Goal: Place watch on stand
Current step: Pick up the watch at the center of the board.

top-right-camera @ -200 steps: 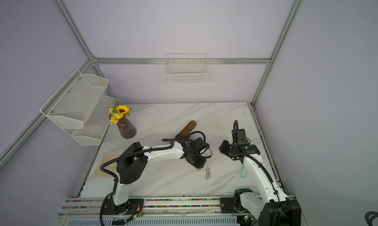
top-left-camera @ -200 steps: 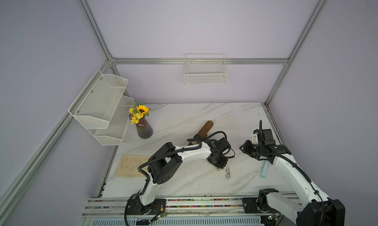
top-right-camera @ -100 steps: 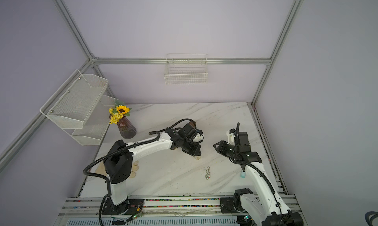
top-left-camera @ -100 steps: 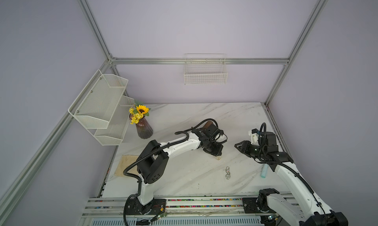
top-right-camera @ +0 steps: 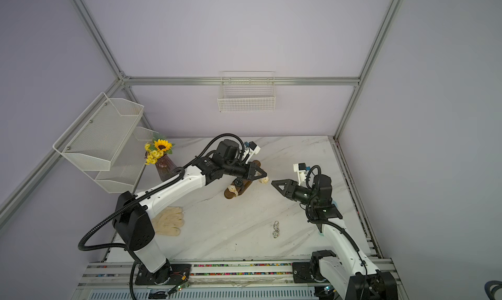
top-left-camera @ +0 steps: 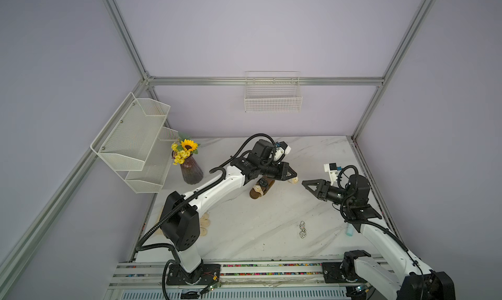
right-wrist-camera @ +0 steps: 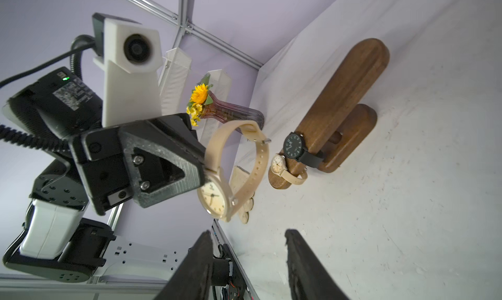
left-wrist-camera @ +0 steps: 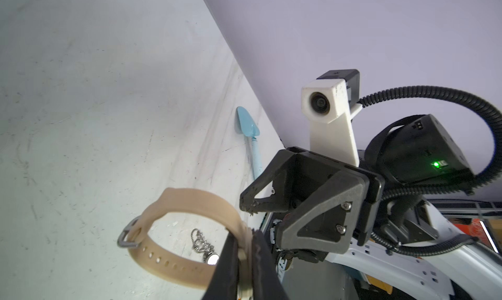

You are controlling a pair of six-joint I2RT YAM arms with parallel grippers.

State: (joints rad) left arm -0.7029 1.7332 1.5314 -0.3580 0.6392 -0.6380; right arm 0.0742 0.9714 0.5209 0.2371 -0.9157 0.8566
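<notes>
My left gripper (top-left-camera: pixel 294 175) (left-wrist-camera: pixel 244 234) is shut on a beige watch (left-wrist-camera: pixel 190 198) (right-wrist-camera: pixel 214 198), pinching it by the strap, which loops out ahead. It hangs above the table just right of the brown wooden stand (top-left-camera: pixel 255 194) (right-wrist-camera: pixel 347 95). On the stand's bar a black watch (right-wrist-camera: pixel 294 146) and a small beige watch (right-wrist-camera: pixel 278 164) are wrapped near one end. My right gripper (top-left-camera: pixel 303 182) (right-wrist-camera: pixel 247 232) faces the held watch from the right, open and empty, a short gap away.
A metal key chain (top-left-camera: pixel 303 229) lies on the marble table toward the front. A blue scoop (left-wrist-camera: pixel 250 130) lies by the right wall. A vase of sunflowers (top-left-camera: pixel 190 165), cream gloves (top-right-camera: pixel 168 221), a mesh shelf (top-left-camera: pixel 135 141) and a wire basket (top-left-camera: pixel 273 97) line the left and back.
My left arm has carried the beige watch up and away from the key chain to beside the stand. The right gripper has swung left toward it and its jaws have spread.
</notes>
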